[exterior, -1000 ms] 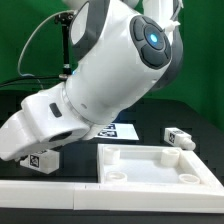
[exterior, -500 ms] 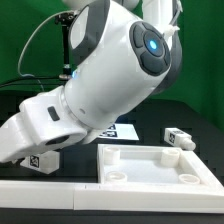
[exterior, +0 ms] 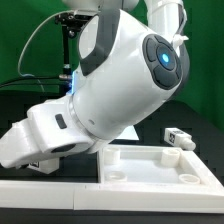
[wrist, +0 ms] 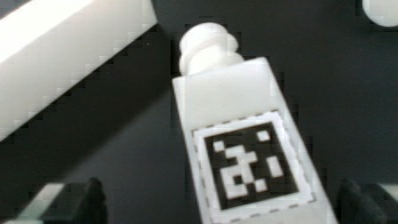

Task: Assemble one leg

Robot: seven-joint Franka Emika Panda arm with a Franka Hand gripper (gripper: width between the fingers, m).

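Exterior view: the arm (exterior: 120, 90) bends low over the black desk (exterior: 200, 110). Its end effector (exterior: 40, 158) is down at the exterior view's left, by the left end of the white tray (exterior: 150, 172). Its fingertips are hidden here. A second leg (exterior: 180, 137) lies at the exterior view's right, beyond the tray and apart from it.

Wrist view: the leg (wrist: 240, 140) lies flat on the desk, tag (wrist: 246, 155) up, its ridged tip (wrist: 210, 45) pointing away from the end effector (wrist: 228, 205). The dark fingers (wrist: 80, 200) are spread wide, one on each side of the leg, with a gap between each and the leg. A white piece (wrist: 63, 60) lies beside it; which part cannot be told.
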